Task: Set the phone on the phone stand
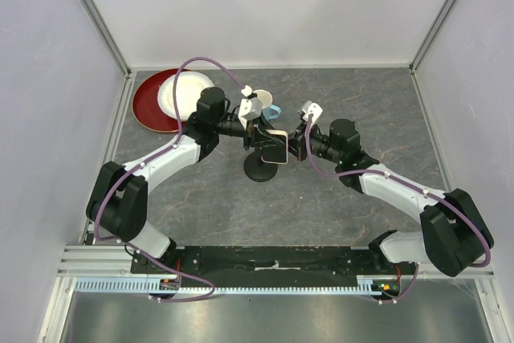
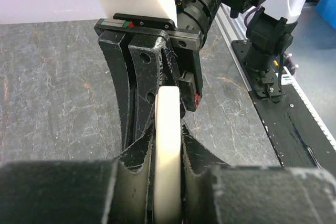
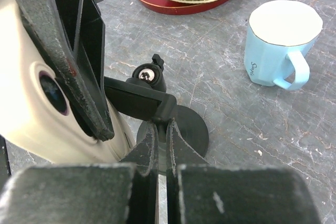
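Note:
My left gripper point(image 1: 263, 136) is shut on the phone point(image 1: 275, 147), a pale beige slab held on edge just above the phone stand point(image 1: 261, 169). In the left wrist view the phone's edge point(image 2: 168, 145) is clamped between both fingers. In the right wrist view the phone's beige back with its camera lens point(image 3: 31, 119) fills the left side. My right gripper point(image 3: 161, 124) is shut on the thin black holder plate point(image 3: 137, 103) of the stand, above its round disc base point(image 3: 191, 129). In the top view the right gripper point(image 1: 292, 147) is right beside the phone.
A light blue mug point(image 3: 278, 45) stands behind the stand, also in the top view point(image 1: 274, 109). A red plate point(image 1: 148, 106) with a white plate point(image 1: 185, 90) on it lies at the back left. Grey walls enclose the table.

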